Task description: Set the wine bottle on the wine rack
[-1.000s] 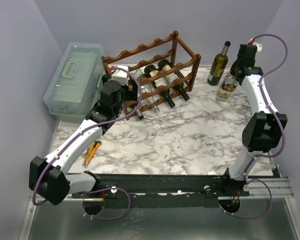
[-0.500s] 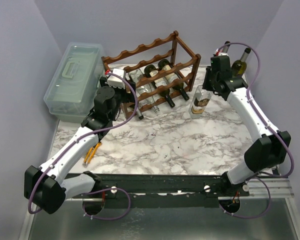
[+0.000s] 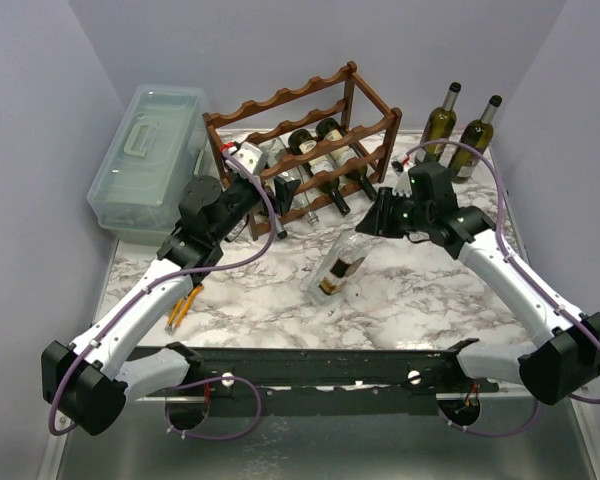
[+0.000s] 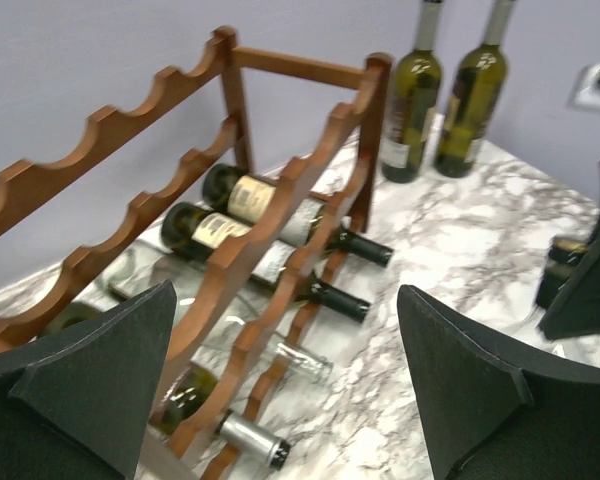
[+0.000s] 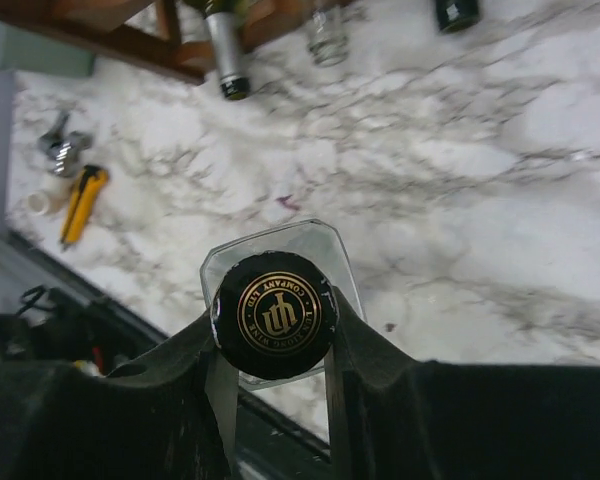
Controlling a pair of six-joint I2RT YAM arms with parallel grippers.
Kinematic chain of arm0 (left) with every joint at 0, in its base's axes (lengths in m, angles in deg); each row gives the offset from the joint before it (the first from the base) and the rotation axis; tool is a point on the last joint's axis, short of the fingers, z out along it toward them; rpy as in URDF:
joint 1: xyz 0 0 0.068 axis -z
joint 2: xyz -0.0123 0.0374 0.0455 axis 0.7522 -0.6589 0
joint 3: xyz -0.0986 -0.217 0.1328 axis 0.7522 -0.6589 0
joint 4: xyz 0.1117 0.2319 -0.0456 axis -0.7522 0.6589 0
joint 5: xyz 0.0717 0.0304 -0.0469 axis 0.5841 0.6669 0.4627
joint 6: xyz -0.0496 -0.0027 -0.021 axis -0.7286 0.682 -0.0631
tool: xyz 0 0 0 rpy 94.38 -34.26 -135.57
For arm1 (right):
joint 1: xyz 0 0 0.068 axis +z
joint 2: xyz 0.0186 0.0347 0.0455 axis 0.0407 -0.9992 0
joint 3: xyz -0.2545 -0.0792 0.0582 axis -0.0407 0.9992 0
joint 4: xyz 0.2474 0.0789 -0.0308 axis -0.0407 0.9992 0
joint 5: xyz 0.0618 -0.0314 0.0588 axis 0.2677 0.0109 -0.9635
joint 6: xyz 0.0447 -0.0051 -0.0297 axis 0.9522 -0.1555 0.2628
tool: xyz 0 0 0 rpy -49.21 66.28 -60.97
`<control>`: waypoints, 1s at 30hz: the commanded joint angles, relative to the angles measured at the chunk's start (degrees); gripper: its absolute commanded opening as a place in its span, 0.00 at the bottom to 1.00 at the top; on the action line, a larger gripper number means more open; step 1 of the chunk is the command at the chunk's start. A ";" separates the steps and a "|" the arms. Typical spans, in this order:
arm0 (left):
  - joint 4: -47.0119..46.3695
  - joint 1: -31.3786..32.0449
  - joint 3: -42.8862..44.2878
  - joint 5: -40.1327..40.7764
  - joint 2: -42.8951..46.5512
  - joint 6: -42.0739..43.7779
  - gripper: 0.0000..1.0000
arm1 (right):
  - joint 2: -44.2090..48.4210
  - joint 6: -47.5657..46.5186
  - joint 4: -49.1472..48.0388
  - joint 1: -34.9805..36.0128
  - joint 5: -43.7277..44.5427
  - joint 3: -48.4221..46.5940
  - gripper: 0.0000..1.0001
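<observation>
Risk of a slip mid-carry

The right hand (image 5: 277, 322) grips the clear glass wine bottle (image 3: 338, 268) by its black cap; the bottle hangs tilted below the hand, over the marbled counter (image 3: 410, 295). It could swing loose. Ahead, the dark reddish-brown wooden wine rack (image 3: 310, 128) holds dark bottles (image 3: 318, 150), and the wide-open left hand (image 4: 285, 300) beside it crowds the approach.

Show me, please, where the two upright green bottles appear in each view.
Top external: upright green bottles at back right, right of the wine rack.
Left wrist: top edge, right of centre, beyond the rack's end.
Right wrist: not in it.
Shared landmark: the wine rack, in all three views.
</observation>
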 commanded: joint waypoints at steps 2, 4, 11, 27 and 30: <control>-1.09 1.93 5.04 -7.76 -1.22 -6.15 0.97 | 7.45 18.43 -22.30 0.25 -13.02 8.56 0.01; 0.02 1.93 6.22 -10.81 -2.33 -8.10 0.99 | 9.49 25.73 -29.48 0.18 -11.90 13.37 0.01; 1.39 2.10 0.42 -32.28 -5.40 -6.17 0.97 | 8.43 40.37 -44.49 0.21 -13.24 20.94 0.01; 15.40 19.24 -3.79 4.45 -10.15 19.44 0.90 | 10.12 41.23 -43.80 0.24 -14.70 20.36 0.00; 15.26 19.92 -3.89 11.11 -9.43 21.07 0.82 | 10.17 40.78 -43.54 0.24 -15.61 20.43 0.00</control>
